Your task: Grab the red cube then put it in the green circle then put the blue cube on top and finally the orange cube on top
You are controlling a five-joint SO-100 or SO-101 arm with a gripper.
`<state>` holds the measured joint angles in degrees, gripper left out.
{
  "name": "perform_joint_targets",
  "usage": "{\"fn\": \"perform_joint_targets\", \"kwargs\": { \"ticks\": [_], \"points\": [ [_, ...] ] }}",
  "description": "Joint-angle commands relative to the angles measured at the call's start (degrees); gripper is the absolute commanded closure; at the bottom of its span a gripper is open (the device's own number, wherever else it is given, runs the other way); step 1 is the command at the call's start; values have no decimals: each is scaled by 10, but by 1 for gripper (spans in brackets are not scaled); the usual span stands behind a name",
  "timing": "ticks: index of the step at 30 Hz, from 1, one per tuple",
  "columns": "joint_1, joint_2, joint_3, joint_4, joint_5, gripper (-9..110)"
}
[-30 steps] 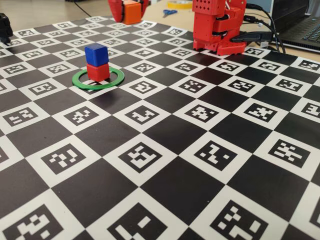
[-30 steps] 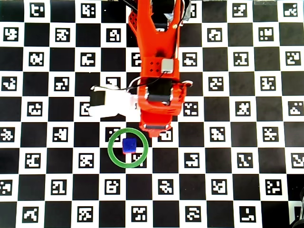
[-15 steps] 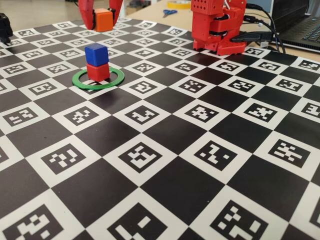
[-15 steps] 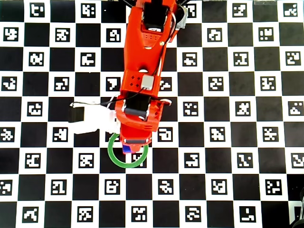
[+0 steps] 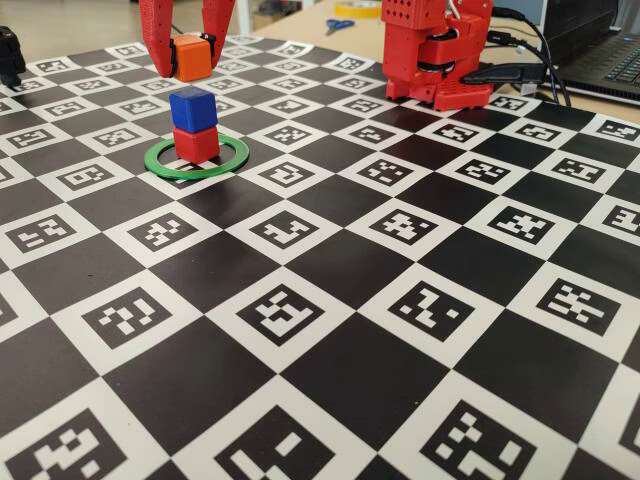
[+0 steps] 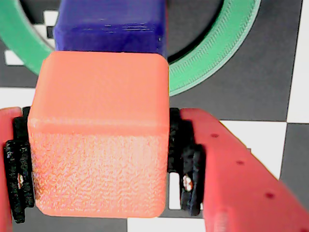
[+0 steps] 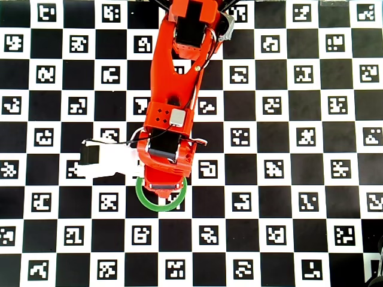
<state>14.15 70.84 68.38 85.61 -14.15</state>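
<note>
The red cube (image 5: 197, 143) sits inside the green circle (image 5: 160, 163) with the blue cube (image 5: 193, 107) stacked on it. My gripper (image 5: 190, 65) is shut on the orange cube (image 5: 192, 57) and holds it just above the blue cube, with a small gap. In the wrist view the orange cube (image 6: 99, 135) fills the space between the black pads (image 6: 19, 164), with the blue cube (image 6: 111, 24) and the green circle (image 6: 212, 63) beyond it. The red cube is hidden there. In the overhead view the arm covers all three cubes; only part of the green circle (image 7: 143, 200) shows.
The checkerboard marker mat (image 5: 350, 350) covers the table. The red arm base (image 5: 435, 50) stands at the back right with cables and a laptop (image 5: 600, 50) beside it. Scissors (image 5: 338, 24) lie beyond the mat. A black object (image 5: 8, 55) is at the far left.
</note>
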Motion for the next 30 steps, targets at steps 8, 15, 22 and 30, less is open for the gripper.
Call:
{"fn": "perform_joint_targets", "kwargs": {
  "ticks": [8, 15, 22, 30],
  "points": [
    [9, 10, -40, -12, -2, 104],
    [8, 7, -30, -17, -2, 104],
    [10, 6, -11, -30, -4, 104],
    [11, 6, 2, -28, -9, 104]
  ]
}}
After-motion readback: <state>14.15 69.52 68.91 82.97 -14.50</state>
